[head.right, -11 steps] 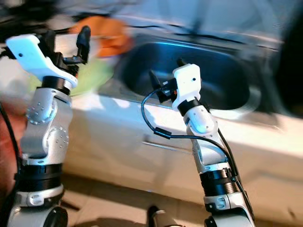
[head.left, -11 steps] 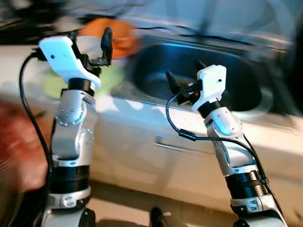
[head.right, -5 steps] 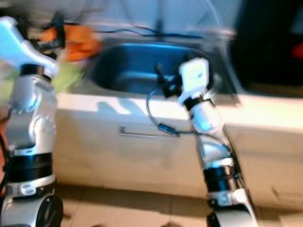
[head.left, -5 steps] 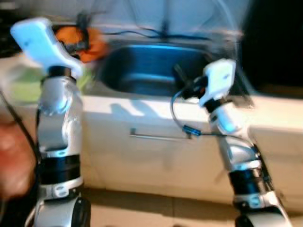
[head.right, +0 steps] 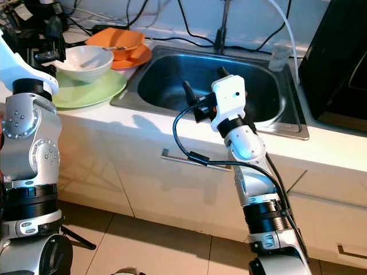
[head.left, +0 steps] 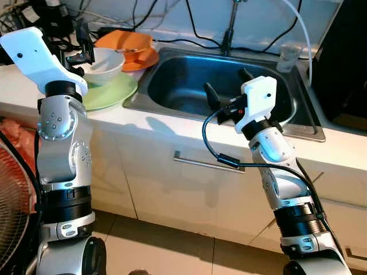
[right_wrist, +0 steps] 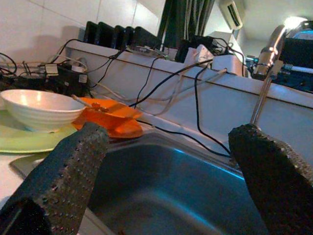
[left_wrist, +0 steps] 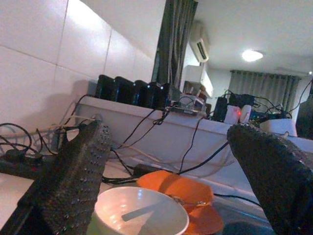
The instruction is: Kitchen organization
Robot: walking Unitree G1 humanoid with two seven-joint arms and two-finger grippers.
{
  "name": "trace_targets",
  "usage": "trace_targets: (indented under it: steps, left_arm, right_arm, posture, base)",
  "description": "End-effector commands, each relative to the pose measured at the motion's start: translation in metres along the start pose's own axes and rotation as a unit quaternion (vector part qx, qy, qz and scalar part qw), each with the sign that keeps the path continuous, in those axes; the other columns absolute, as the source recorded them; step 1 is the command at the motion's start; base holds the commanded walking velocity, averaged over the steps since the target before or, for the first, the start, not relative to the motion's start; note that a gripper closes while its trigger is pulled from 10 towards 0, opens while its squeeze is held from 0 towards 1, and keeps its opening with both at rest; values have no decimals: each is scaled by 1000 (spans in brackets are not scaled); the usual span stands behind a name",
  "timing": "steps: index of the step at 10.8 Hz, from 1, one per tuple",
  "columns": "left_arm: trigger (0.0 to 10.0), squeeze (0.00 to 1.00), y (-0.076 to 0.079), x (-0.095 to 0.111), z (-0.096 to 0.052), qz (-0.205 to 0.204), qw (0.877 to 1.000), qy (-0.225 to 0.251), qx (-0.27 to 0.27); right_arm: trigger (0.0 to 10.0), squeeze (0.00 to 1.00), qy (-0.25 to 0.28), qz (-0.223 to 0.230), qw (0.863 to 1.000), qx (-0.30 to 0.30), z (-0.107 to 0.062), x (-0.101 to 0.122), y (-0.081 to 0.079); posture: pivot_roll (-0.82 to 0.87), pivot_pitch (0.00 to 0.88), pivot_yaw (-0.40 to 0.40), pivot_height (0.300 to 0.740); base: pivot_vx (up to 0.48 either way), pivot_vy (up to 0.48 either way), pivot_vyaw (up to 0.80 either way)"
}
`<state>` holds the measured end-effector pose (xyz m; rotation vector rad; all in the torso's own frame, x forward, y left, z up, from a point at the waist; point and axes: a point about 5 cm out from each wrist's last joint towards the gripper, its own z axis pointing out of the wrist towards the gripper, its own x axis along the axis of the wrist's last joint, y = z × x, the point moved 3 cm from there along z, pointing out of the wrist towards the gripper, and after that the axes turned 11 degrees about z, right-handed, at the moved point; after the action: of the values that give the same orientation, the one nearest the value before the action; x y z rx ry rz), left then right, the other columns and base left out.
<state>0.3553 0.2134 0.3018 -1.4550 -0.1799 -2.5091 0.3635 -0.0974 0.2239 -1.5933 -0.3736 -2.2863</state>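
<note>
Left pincer (head.left: 85, 48): fingers spread wide, empty, raised just left of the white ceramic bowl (head.left: 103, 64), placed for a reach.
Right pincer (head.left: 225, 91): open, empty, over the steel sink basin (head.left: 189, 86).
Dishes: bowl on pale green plate (head.left: 112, 93); orange dishes (head.left: 131, 47) beyond, on the tabletop (head.left: 143, 123).

A white worktop (head.left: 143, 117) runs across the scene, with a steel sink (head.left: 189, 86) sunk into its middle. Toward the left end a green plate (head.left: 112, 94) lies flat, carrying a white bowl (head.left: 103, 64). Just behind it, near the back edge, an orange plate (head.left: 143, 59) holds an orange bowl (head.left: 127, 42). A small clear cup (head.left: 288, 57) stands at the sink's far right corner. Black cables (head.left: 189, 40) trail along the back edge.
</note>
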Motion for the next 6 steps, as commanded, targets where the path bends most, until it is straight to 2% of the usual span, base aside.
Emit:
trace_targets:
  steps: [1, 3, 4, 5, 6]
  left_arm:
    - [10000, 0, 0, -3, 2, 3, 1000, -9, -6]
    - [10000, 0, 12, -7, 5, -8, 998, -20, -57]
    - [10000, 0, 23, -18, 3, -17, 994, -50, -98]
    - [10000, 0, 27, -25, 1, -21, 991, -64, -116]
    - [10000, 0, 37, -29, -4, -17, 986, -70, -150]
  right_arm:
    - [10000, 0, 12, 0, 1000, 2, 1, 5, 0]
    - [10000, 0, 25, 7, 1000, -5, 3, 10, 1]
    - [10000, 0, 33, 12, 999, -26, 3, 14, 6]
    - [10000, 0, 40, 15, 998, -52, 2, 17, 13]
    - [10000, 0, 44, 28, 994, -91, -2, 17, 28]
  posture:
    - [25, 35, -21, 740]
    - [25, 32, -21, 740]
    - [26, 31, -21, 740]
    - [27, 31, -20, 740]
    - [34, 34, -18, 740]
  base:
    - [259, 0, 0]
    - [0, 0, 0]
    - [0, 0, 0]
    - [0, 0, 0]
    - [0, 0, 0]
